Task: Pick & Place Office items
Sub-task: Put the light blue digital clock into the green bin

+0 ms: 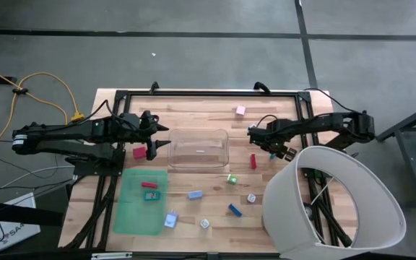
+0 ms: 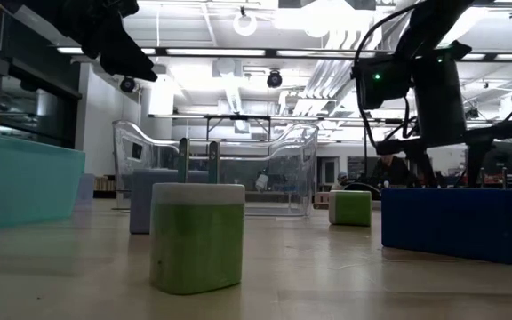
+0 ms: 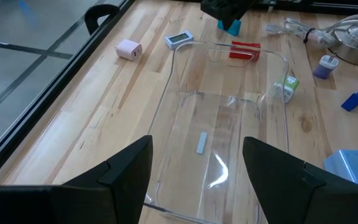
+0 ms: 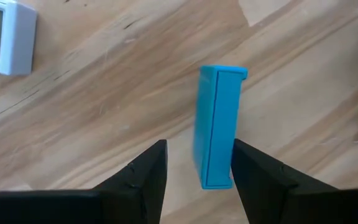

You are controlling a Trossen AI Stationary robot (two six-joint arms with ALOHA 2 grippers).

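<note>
High view: the right gripper (image 1: 254,132) is seen right of centre, just beside the right end of the clear bin (image 1: 198,148), while the left gripper (image 1: 159,134) is held at the bin's left end, with a red block (image 1: 139,152) just below it. The office items are scattered across the lower half of the frame — a red piece (image 1: 253,160), a green cube (image 1: 232,178), blue pieces (image 1: 235,209) and (image 1: 195,194), and several in the green bin (image 1: 130,209); a pink piece (image 1: 240,110) lies apart near the upper edge. A small grey-blue piece is seen inside the clear bin.

In the right wrist view, the fingers (image 4: 143,170) are spread on either side of a teal block (image 4: 217,124) lying on the wood, one end of it sitting between them; contact cannot be confirmed. A white gadget (image 4: 4,36) lies at the upper left. In the left wrist view, the left fingers (image 3: 132,163) are spread over the bin, holding nothing.

A risk is judged here: only the block's end is straddled, so if the fingers are closed now it may be pinched at the tip and pivoted or squeezed out. A deeper approach would likely be needed.
</note>
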